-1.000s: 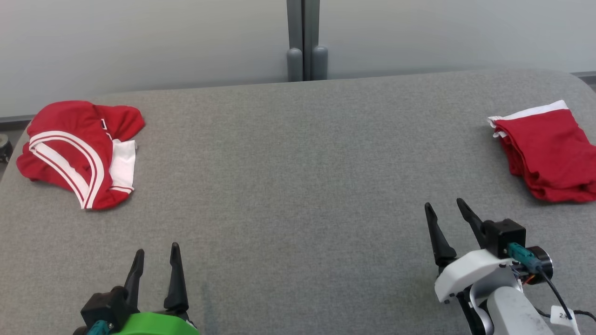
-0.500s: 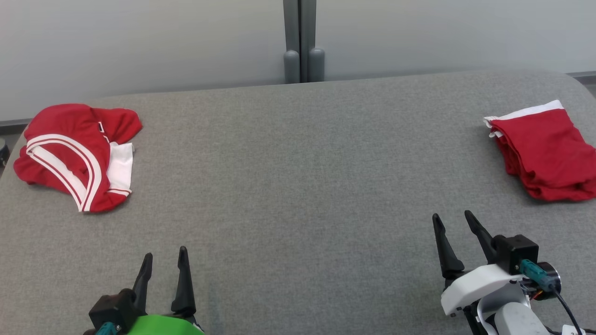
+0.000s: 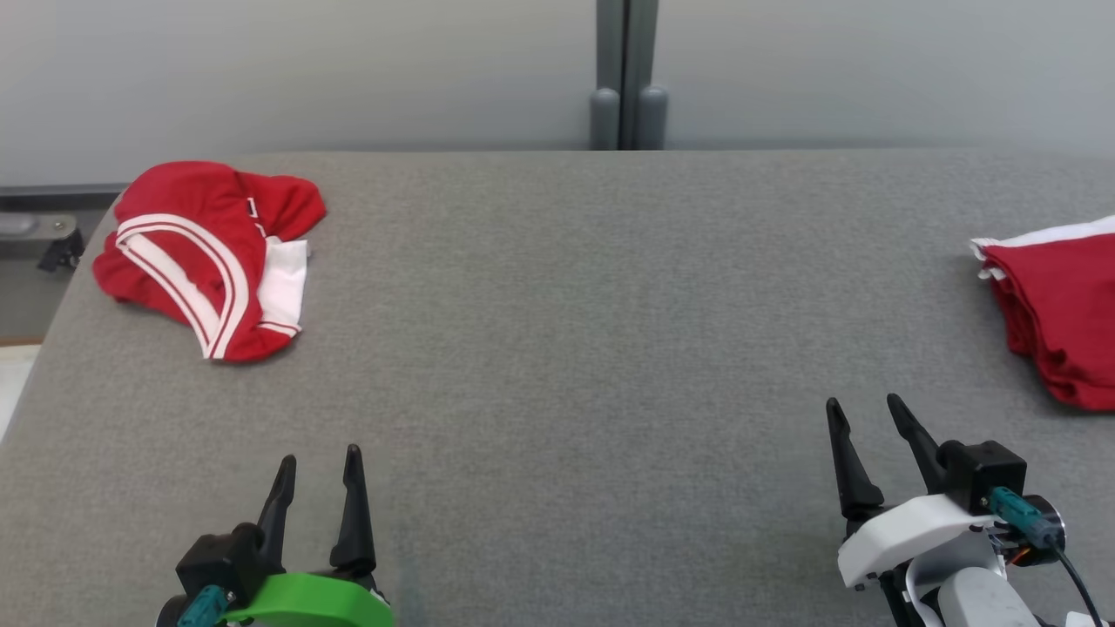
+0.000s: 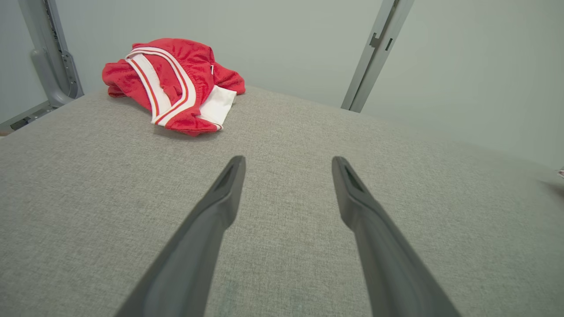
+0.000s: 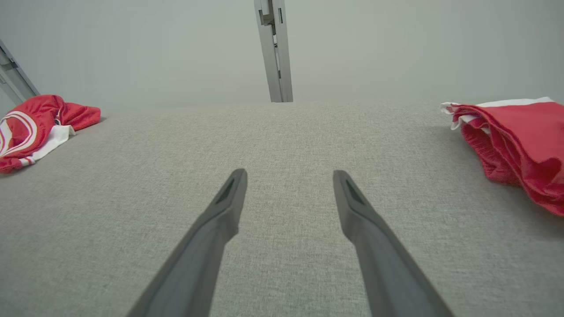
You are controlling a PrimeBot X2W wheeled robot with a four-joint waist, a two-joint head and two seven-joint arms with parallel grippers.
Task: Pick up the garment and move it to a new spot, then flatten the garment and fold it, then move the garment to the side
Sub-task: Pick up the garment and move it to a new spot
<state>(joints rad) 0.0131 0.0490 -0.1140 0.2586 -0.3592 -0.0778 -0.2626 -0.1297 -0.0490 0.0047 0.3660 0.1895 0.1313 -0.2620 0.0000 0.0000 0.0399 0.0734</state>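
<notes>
Red mesh garment with white striped trim point(image 3: 209, 261), crumpled in a heap: that's the one to watch. It sits well ahead of the left gripper point(image 3: 320, 455) and off to its outer side, near the far left corner of the grey felt-covered table point(image 3: 557, 366). Nothing touches it. It's bunched and doubled over on itself, with a white panel poking out at one side, so my read is that the pickup is not yet made.

The left gripper hovers low over bare cloth, its two long dark fingers parted to a moderate gap and holding nothing. I'd call that a ready pose, since it's the nearer arm to that heap.

Over to the right gripper point(image 3: 864, 402), and it's the same story: fingers spread about as wide, empty, pointing across the table top. Ahead of it and to its outer side lies a second red garment with a white hem point(image 3: 1058, 322), folded into flat layers. Judging by that neat stack at the table's side, it's parked as finished work.

Between the two grippers runs a broad stretch of grey surface, likely the new spot for flattening. Beyond the table's far edge, a grey upright post point(image 3: 623, 78) stands against a pale wall.
</notes>
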